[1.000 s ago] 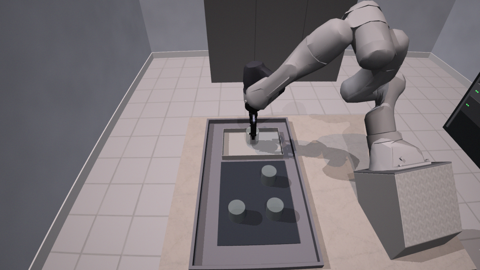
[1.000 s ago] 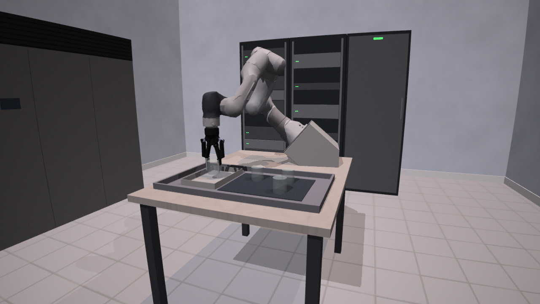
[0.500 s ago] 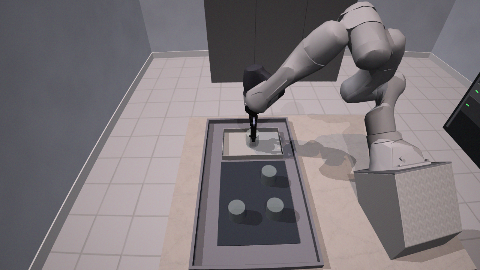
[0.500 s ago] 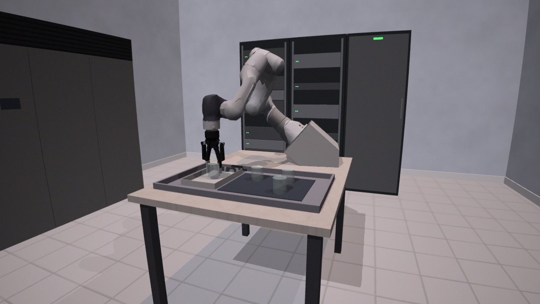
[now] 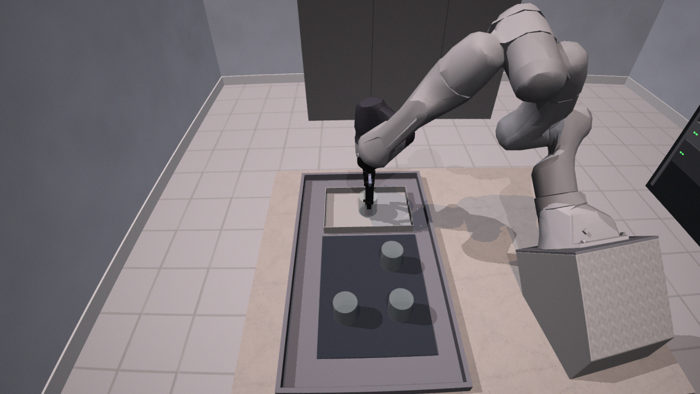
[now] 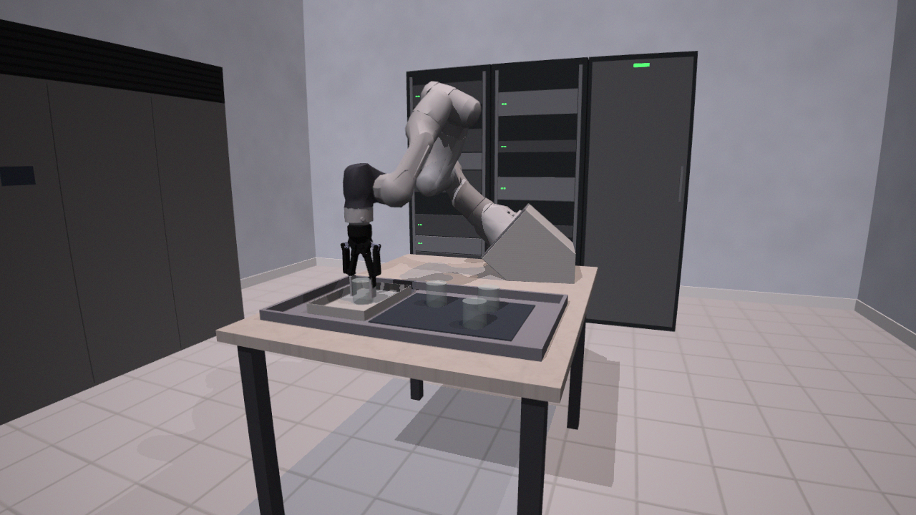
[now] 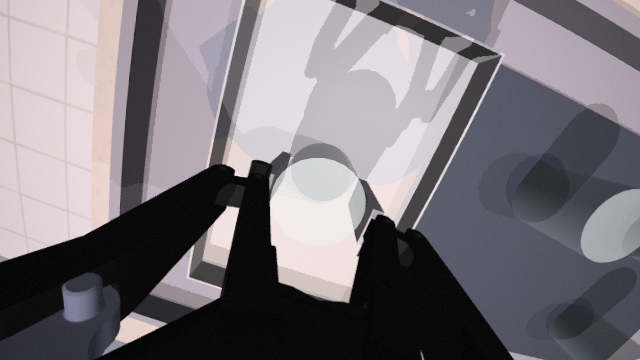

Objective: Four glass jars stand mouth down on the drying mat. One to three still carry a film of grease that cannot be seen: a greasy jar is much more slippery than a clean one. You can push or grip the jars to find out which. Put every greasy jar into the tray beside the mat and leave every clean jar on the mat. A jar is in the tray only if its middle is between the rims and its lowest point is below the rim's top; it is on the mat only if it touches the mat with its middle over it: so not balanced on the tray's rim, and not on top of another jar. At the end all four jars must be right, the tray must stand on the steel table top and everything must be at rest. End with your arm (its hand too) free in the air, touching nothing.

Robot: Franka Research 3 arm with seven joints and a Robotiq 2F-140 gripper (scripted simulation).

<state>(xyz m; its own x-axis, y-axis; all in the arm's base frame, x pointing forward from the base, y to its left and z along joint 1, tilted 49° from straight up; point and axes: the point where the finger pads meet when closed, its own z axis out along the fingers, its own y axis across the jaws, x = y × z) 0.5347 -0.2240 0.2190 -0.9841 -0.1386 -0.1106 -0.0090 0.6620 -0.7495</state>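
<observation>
My gripper [image 5: 368, 201] is shut on a glass jar [image 5: 363, 204] and holds it low inside the pale tray [image 5: 368, 217], between the rims and near the tray's middle. The jar also shows in the exterior view [image 6: 362, 289] and between my black fingers in the wrist view [image 7: 317, 200]. I cannot tell whether its mouth touches the tray floor. Three other jars stand mouth down on the dark mat [image 5: 377, 296]: one at the far right [image 5: 391, 255], one at the near left [image 5: 345, 307], one at the near right [image 5: 401, 303].
The tray and mat lie in a grey rimmed steel basin [image 5: 372, 284] on a wooden table. The robot's base block [image 5: 594, 299] stands at the table's right side. Dark cabinets stand behind.
</observation>
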